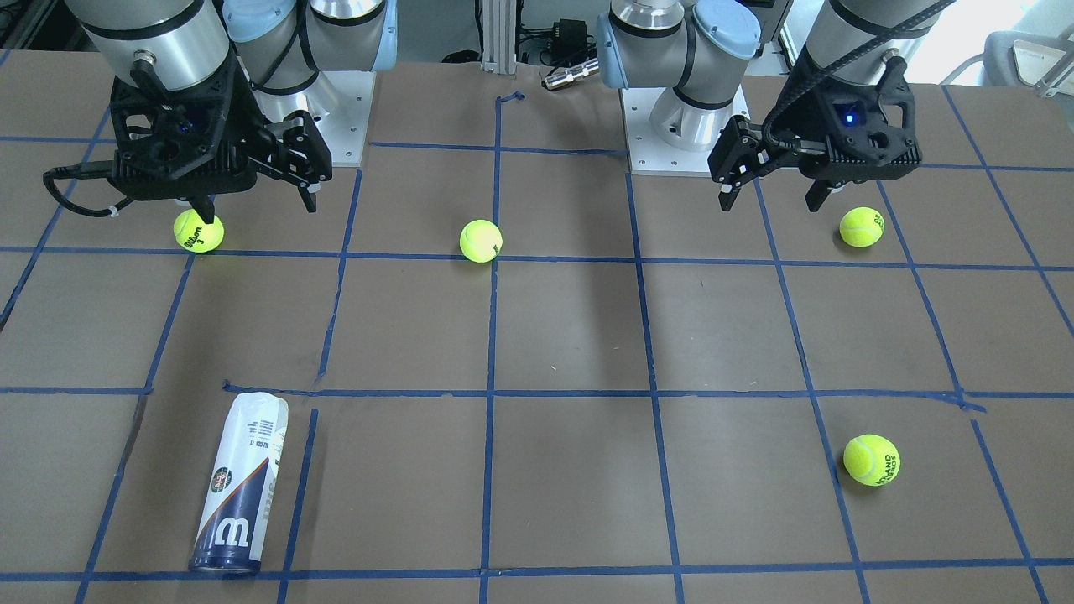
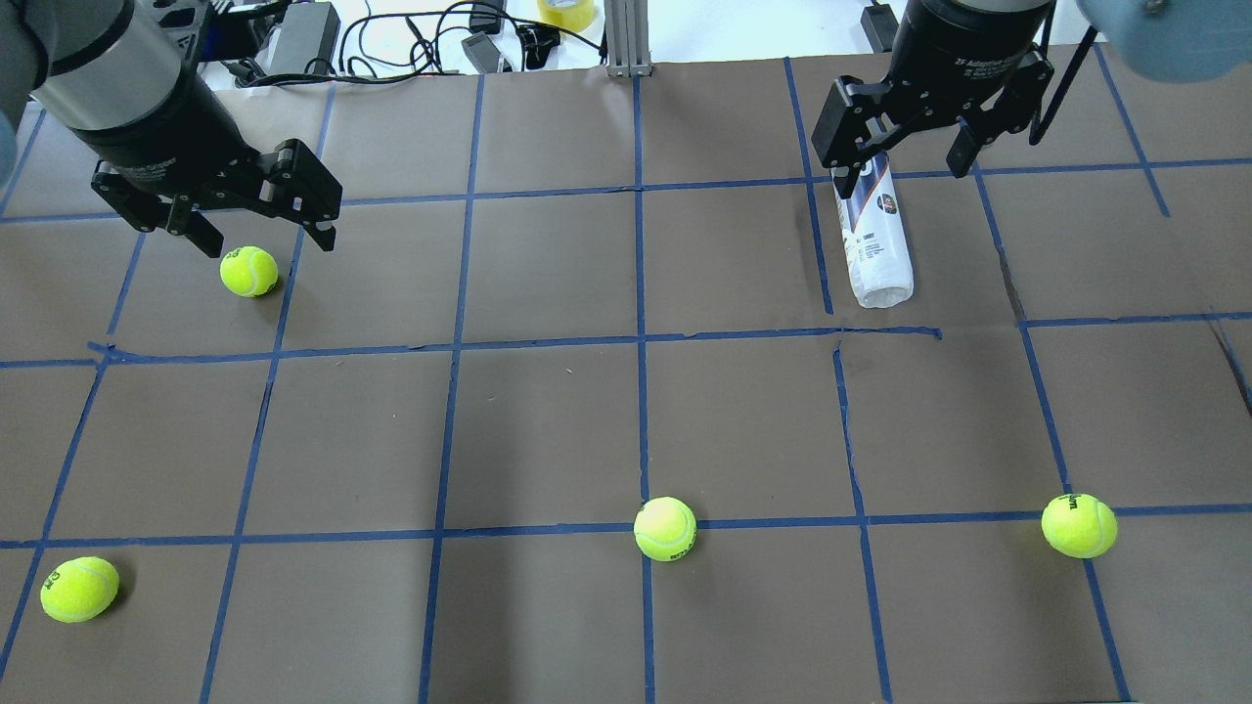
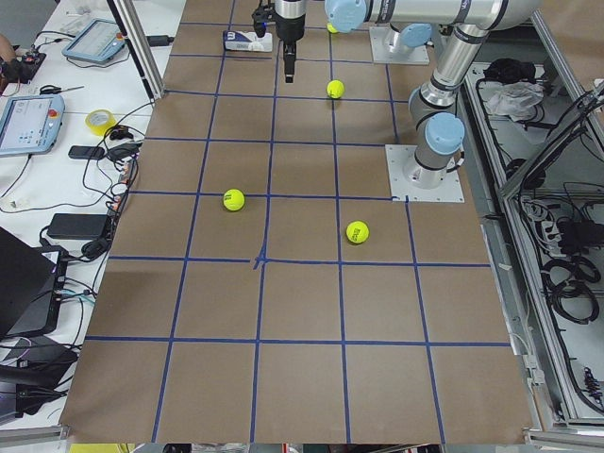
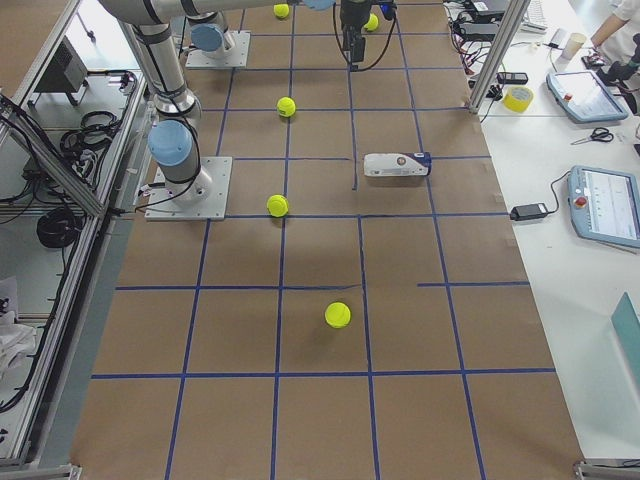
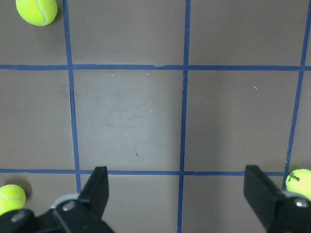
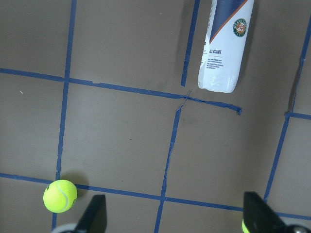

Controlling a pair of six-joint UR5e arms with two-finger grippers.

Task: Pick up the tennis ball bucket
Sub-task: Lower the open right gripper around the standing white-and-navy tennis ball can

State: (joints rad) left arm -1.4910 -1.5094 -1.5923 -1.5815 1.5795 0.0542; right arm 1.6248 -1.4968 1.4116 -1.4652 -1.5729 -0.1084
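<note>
On the overhead view's left, a tennis ball (image 2: 78, 589) lies on the brown, blue-taped table (image 2: 548, 420), on the side near the robot. A second tennis ball (image 2: 248, 271) lies farther out on that same side. The left gripper (image 2: 266, 235) hangs high over this half, its jaws spread wide with nothing between them. A third ball (image 2: 665, 528) sits on a tape line at mid-table, near the robot. To the right, toward the far edge, the tennis ball bucket (image 2: 878, 254) lies on its side on the table, white end toward the robot and navy end away. The right gripper (image 2: 900, 161) hangs above, jaws wide and empty, clear of the bucket. A fourth ball (image 2: 1079, 525) lies farthest right.
</note>
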